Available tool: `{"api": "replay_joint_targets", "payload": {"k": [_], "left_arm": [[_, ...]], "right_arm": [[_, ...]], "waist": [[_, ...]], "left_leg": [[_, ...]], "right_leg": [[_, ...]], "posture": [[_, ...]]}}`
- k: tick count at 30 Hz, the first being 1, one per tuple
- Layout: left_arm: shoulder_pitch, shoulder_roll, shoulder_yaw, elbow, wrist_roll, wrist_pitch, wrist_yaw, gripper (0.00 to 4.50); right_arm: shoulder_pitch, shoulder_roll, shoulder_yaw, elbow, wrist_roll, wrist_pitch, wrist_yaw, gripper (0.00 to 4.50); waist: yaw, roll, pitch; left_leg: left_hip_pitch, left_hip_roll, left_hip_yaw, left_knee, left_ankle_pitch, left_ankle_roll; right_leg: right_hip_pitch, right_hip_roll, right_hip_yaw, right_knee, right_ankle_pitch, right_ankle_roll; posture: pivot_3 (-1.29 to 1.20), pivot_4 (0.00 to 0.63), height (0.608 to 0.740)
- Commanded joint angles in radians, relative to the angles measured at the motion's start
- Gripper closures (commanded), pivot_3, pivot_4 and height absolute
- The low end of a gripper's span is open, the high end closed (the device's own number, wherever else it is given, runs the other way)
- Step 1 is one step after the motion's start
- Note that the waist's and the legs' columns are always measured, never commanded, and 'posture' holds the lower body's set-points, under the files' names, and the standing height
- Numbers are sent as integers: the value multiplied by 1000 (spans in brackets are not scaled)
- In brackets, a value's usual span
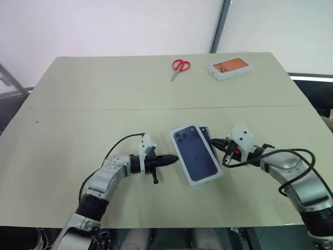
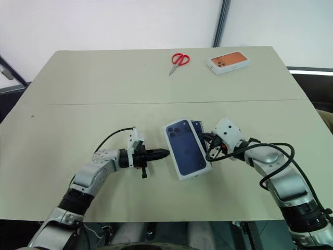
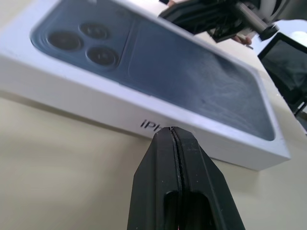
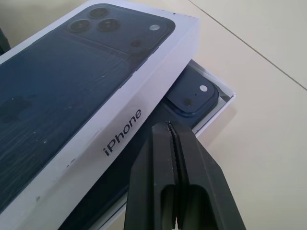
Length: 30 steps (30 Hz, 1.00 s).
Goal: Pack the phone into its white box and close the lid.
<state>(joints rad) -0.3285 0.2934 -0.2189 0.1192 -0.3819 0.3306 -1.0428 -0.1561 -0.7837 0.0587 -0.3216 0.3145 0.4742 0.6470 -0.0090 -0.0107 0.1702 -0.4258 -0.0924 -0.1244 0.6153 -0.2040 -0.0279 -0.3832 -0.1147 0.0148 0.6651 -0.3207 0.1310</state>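
Lid [image 1: 196,153] btwn both closed grippers

Silver-grey arms — black cables, white wrist housings, black claws

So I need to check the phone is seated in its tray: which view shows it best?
The right wrist view: the phone lies in the white box under the skewed lid. Both eye views show a sliver.

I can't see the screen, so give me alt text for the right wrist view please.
The lid, printed with a dark blue phone, lies askew over the white box, leaving just part of the phone and its camera corner uncovered. The shut right gripper points at the lid's long side on the beige table.
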Motion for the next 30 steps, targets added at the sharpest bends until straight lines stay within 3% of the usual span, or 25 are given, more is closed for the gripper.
{"api": "replay_joint_targets", "payload": {"k": [1,6,15,30], "left_arm": [[-18,4,-8,-9,5,-17,-25,4500],[-55,2,22,68,6,-26,-21,4500],[-133,-121,3,146,57,-122,30,4500],[-162,-147,18,199,90,-167,49,4500]], "right_arm": [[-2,6,-19,-37,-32,-7,-6,4454],[-8,15,-26,-46,-32,6,1,4454],[18,15,-51,-26,-78,-3,6,4454],[34,43,-48,-26,-135,-12,0,4454]], "waist": [[-1,0,0],[-2,0,0],[0,0,0],[-2,0,0]], "left_leg": [[0,0,0,0,0,0],[0,0,0,0,0,0],[0,-1,-1,1,0,0],[0,-1,-1,1,0,0]], "right_leg": [[0,0,0,0,0,0],[0,1,0,0,0,0],[1,0,-1,0,0,0],[1,0,-1,0,0,0]], "posture": [[0,150,740],[0,150,740],[0,150,740],[0,150,740]]}}
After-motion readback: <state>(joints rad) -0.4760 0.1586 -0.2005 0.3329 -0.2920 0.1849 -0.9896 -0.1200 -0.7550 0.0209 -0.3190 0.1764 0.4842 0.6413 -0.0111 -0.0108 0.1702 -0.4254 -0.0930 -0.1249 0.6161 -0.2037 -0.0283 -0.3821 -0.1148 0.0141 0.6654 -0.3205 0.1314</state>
